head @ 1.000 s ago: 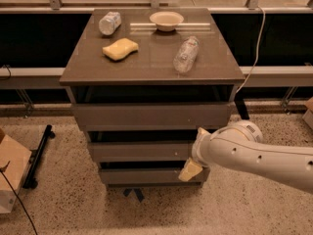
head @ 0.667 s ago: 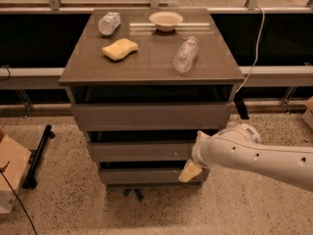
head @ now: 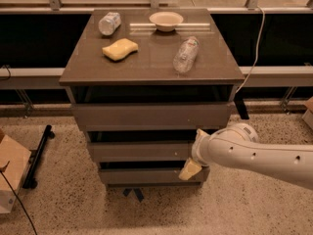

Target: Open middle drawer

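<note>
The cabinet has three grey-brown drawer fronts stacked below its top. The middle drawer (head: pixel 142 151) is the wide shallow front between the taller top drawer front (head: pixel 149 115) and the lowest drawer front (head: pixel 146 175). My white arm reaches in from the right. My gripper (head: pixel 191 166) is at the right end of the middle drawer front, low against the gap above the lowest drawer. A pale yellowish tip (head: pixel 190 170) shows below the wrist.
On the cabinet top (head: pixel 151 58) lie a yellow sponge (head: pixel 120 49), two plastic bottles (head: pixel 186 55) (head: pixel 109 22) and a white bowl (head: pixel 166 20). A cardboard box (head: pixel 10 180) and a black stand (head: pixel 36 155) sit on the floor at left. A cable (head: pixel 252 58) hangs at right.
The arm has barely shifted; the gripper stays at the right end of the middle drawer. The drawers look unchanged.
</note>
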Controlling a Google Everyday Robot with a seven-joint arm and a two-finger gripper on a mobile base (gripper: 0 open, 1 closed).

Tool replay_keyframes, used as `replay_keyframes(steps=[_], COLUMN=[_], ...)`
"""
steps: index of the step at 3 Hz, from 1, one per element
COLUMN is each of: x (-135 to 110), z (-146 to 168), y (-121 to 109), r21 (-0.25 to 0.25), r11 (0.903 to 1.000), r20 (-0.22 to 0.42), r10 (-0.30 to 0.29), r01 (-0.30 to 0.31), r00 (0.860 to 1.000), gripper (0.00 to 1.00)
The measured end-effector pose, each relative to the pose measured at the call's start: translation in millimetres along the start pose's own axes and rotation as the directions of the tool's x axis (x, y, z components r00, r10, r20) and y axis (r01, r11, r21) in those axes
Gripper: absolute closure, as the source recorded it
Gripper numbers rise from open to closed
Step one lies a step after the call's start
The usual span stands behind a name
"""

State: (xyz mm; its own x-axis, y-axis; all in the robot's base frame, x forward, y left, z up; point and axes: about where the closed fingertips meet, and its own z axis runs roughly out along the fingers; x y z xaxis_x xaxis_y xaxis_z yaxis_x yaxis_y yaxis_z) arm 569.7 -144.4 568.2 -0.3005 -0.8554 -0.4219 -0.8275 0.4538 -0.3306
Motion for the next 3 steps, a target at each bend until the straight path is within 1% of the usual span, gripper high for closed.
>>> replay_keyframes(steps=[1, 2, 3], x=[7.7, 19.6, 32.5], z=[15.9, 32.4, 50.1], y=[-6.4, -7.9, -16.7], r21=[0.004, -0.011, -0.019], r11=[1.0, 0.9999, 0.9994], r20=[0.005, 0.002, 0.006], r10=[-0.008, 0.007, 0.029], r01=[0.008, -0.007, -0.029], r00=[1.0, 1.0, 1.0], gripper=[0.0, 0.0, 0.0])
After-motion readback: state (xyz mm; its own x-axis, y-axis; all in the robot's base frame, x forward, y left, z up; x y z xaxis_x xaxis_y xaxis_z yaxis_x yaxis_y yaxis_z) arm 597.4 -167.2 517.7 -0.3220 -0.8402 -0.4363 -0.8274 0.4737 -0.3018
